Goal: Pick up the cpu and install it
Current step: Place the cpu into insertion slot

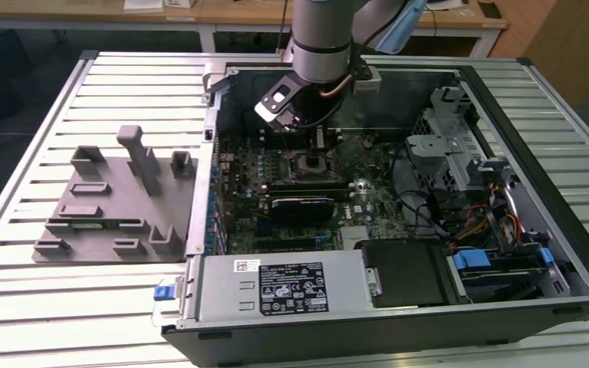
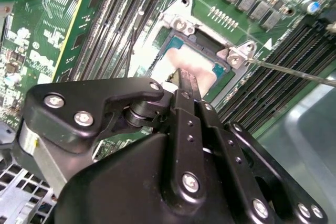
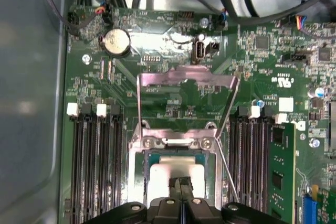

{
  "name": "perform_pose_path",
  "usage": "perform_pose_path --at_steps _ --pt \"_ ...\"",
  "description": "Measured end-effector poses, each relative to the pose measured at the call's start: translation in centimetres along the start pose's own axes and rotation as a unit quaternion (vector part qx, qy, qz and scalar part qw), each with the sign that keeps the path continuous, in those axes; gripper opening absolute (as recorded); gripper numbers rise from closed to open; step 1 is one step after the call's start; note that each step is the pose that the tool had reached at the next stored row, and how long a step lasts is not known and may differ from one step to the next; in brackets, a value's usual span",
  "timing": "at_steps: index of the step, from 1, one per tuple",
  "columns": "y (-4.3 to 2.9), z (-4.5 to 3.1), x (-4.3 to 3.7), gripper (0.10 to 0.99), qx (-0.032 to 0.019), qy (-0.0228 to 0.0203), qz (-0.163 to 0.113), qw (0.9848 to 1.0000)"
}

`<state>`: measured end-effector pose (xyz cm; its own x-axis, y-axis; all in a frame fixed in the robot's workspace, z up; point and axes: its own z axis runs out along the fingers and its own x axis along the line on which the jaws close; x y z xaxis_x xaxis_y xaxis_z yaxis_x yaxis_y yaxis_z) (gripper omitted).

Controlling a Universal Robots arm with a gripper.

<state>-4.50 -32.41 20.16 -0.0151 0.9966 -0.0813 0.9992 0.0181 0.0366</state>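
The cpu [image 3: 164, 172] lies flat in the open socket [image 3: 137, 174] of the motherboard, silvery-grey top up, also seen in the second wrist view [image 2: 184, 61]. My gripper [image 3: 181, 183] hangs right over it with its two black fingers pressed together and nothing between them; whether the tips touch the chip I cannot tell. In the second wrist view the gripper [image 2: 184, 81] points down at the chip's middle. In the exterior view the gripper [image 1: 292, 129] is inside the computer case, just above the socket [image 1: 310, 162].
The socket's metal load plate [image 3: 186, 80] stands folded up and its thin lever [image 3: 227, 156] sticks out beside it. Memory slots [image 3: 97, 161] flank the socket. A grey holder tray [image 1: 120, 201] sits at the exterior view's left, the power supply [image 1: 274, 285] near the front, and a drive cage [image 1: 459, 149] at the right.
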Motion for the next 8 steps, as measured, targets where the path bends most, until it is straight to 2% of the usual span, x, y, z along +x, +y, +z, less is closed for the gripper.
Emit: perform_pose_path --at_steps 1,2,8 --pt "-0.01 0.02 0.00 0.106 -0.0027 -0.0002 0.000 1.0000" --pt "-0.02 0.02 0.01 0.106 -0.0031 -0.0002 0.000 1.0000" --pt "-0.07 0.10 0.01 0.106 -0.0032 -0.0003 0.000 1.0000"
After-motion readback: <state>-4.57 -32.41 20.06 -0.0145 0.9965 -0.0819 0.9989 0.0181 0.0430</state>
